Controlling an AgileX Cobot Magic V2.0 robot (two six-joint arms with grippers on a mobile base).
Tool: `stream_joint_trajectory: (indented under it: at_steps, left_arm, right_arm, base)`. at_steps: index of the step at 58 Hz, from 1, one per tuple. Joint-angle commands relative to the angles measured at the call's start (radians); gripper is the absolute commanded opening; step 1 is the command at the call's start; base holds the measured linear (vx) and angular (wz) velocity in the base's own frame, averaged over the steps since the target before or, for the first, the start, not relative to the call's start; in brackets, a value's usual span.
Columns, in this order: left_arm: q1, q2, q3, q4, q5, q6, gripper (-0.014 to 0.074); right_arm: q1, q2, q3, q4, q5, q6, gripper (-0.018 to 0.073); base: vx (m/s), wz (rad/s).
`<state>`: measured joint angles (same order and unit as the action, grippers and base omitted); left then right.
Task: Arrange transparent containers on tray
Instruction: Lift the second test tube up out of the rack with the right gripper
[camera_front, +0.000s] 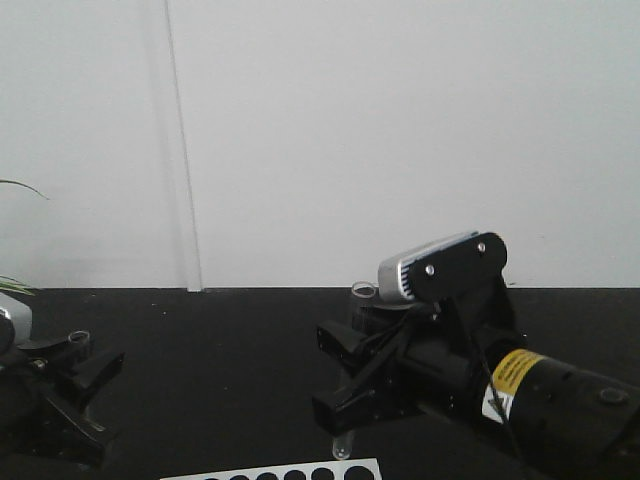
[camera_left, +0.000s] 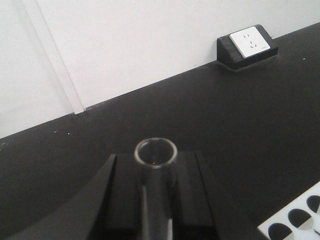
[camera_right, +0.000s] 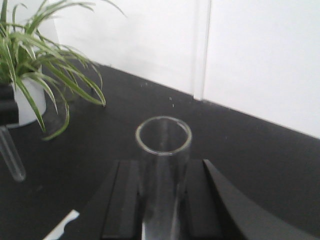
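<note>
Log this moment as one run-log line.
left gripper: shut on left test tube | right gripper: shut on right test tube | tray: partly in view

We see soft, even light on the white wall (camera_front: 400, 120), while the black table (camera_front: 220, 360) swallows detail and shadow. In the right wrist view the glass tube (camera_right: 162, 185) near the lens looks soft, and the plant (camera_right: 45, 65) is slightly blurred.

Nothing really readable here. The yellow sticker (camera_front: 516, 371) on the right arm (camera_front: 575, 405) has dark print and a warning symbol (way too blurry to make out).
</note>
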<state>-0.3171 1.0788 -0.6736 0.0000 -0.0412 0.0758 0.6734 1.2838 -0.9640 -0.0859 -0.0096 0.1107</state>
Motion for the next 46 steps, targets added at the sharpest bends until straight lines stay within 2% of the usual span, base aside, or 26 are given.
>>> stream_joint_trajectory:
  at_steps: [1, 25, 46]
  left_arm:
    - [-0.002, -0.03, -0.039, -0.009, -0.08, -0.001, -0.0007]
    - [-0.002, -0.198, -0.039, -0.009, -0.108, -0.004, -0.0007]
    - [-0.002, -0.196, -0.038, -0.009, -0.125, -0.004, -0.0007]
  right_arm:
    - [-0.005, -0.039, -0.078, -0.002, -0.054, -0.013, -0.0011]
    - [-0.005, -0.089, -0.105, -0.001, -0.005, -0.01, -0.0009]
    - [-0.005, -0.089, -0.105, -0.001, -0.007, -0.01, -0.0008]
  base:
    - [0.0, 0.0]
    - [0.0, 0.0]
    - [0.0, 0.0]
